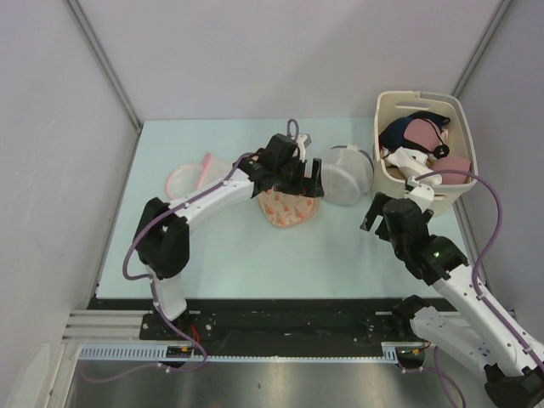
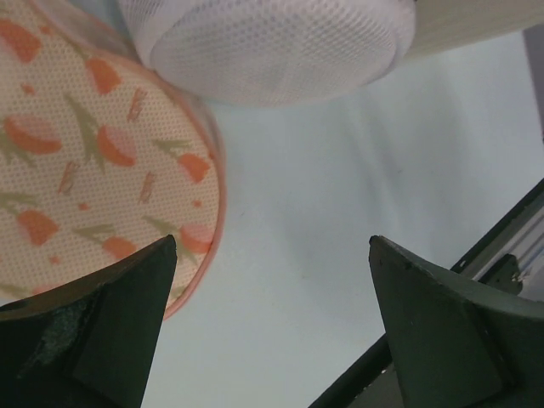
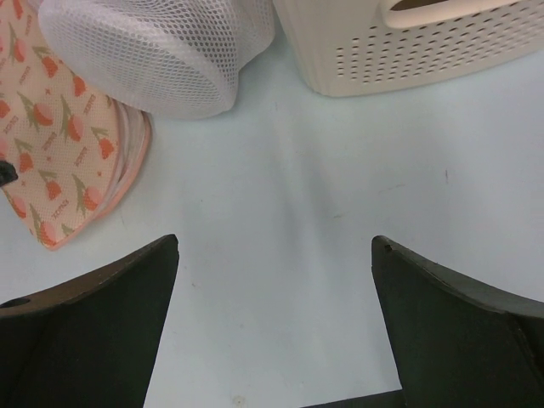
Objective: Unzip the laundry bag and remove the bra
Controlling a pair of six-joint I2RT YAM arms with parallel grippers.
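Note:
A round white mesh laundry bag (image 1: 347,174) lies at the table's middle back, closed as far as I can tell; it also shows in the left wrist view (image 2: 272,42) and the right wrist view (image 3: 161,51). A flat tulip-print mesh pouch with a pink rim (image 1: 287,208) lies beside it, touching its left side (image 2: 93,161) (image 3: 59,144). No bra shows outside the basket. My left gripper (image 1: 308,180) is open and empty, hovering over the pouch's right edge (image 2: 272,255). My right gripper (image 1: 374,212) is open and empty above bare table, right of the white bag (image 3: 274,246).
A cream perforated basket (image 1: 450,183) stands at the back right, holding several bras in pink and dark colours (image 1: 421,132); its wall shows in the right wrist view (image 3: 408,51). A pale pink translucent item (image 1: 191,177) lies at the back left. Grey walls enclose the table.

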